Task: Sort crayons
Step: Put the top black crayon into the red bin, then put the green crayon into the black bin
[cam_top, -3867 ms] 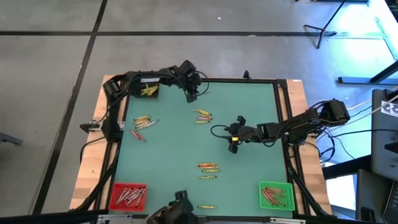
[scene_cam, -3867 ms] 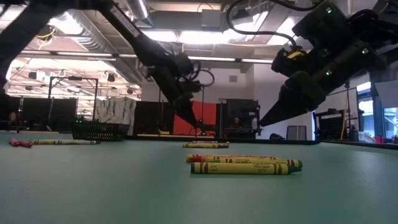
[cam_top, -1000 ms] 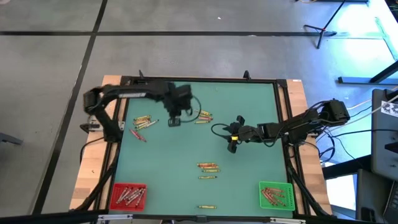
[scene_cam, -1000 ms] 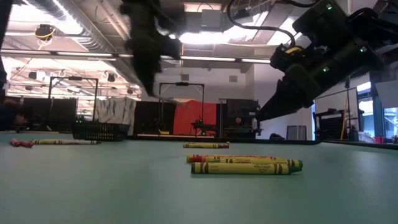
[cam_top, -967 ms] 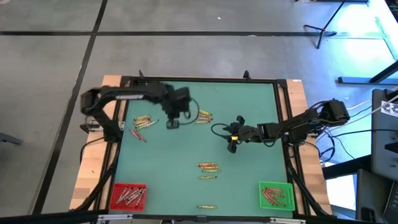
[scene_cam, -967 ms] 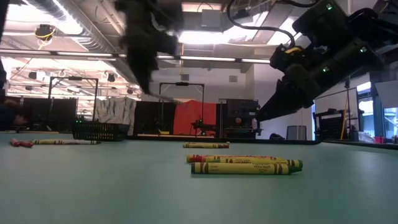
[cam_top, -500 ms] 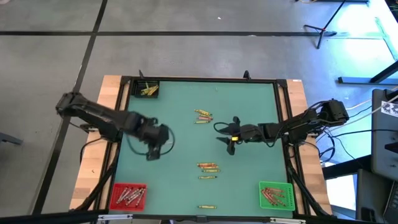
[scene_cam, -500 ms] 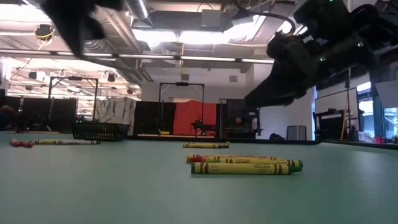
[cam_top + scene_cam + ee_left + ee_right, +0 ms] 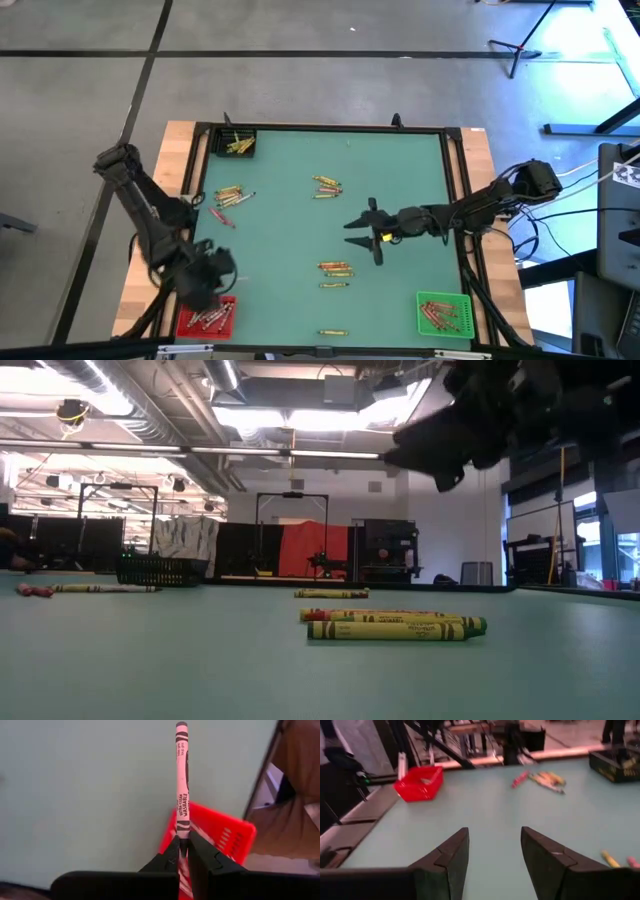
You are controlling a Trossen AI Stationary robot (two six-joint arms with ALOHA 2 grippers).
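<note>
My left gripper (image 9: pixel 212 287) hangs over the red bin (image 9: pixel 205 315) at the table's near left corner, shut on a pale pinkish-red crayon (image 9: pixel 181 780). My right gripper (image 9: pixel 366 228) stands open above the middle of the table, pointing toward the left edge, with nothing between its fingers (image 9: pixel 447 857). Loose crayons lie flat on the green mat in small groups: far middle (image 9: pixel 326 186), far left (image 9: pixel 230 195), near middle (image 9: pixel 335 268) and one by the near edge (image 9: pixel 333 331). In the low view the near-middle group (image 9: pixel 395 625) lies in front, with my right gripper (image 9: pixel 440 445) high above it. My left gripper pinches the crayon's one end (image 9: pixel 182 832) between its two fingertips. The crayon runs on in line with the fingers and sticks out well past them. It is lifted clear, over the mat and the red bin's edge (image 9: pixel 220 827).
A green bin (image 9: pixel 442 313) with crayons stands at the near right corner and a black bin (image 9: pixel 238 145) with yellow ones at the far left corner. A black frame (image 9: pixel 330 128) rims the mat. The right wrist view shows the red bin (image 9: pixel 420 782) across the mat.
My left gripper has swung fast from the far middle of the table toward the near left corner, picking up the crayon on the way, and now hangs over the red bin. My right gripper has risen a little and tipped up toward level, staying open.
</note>
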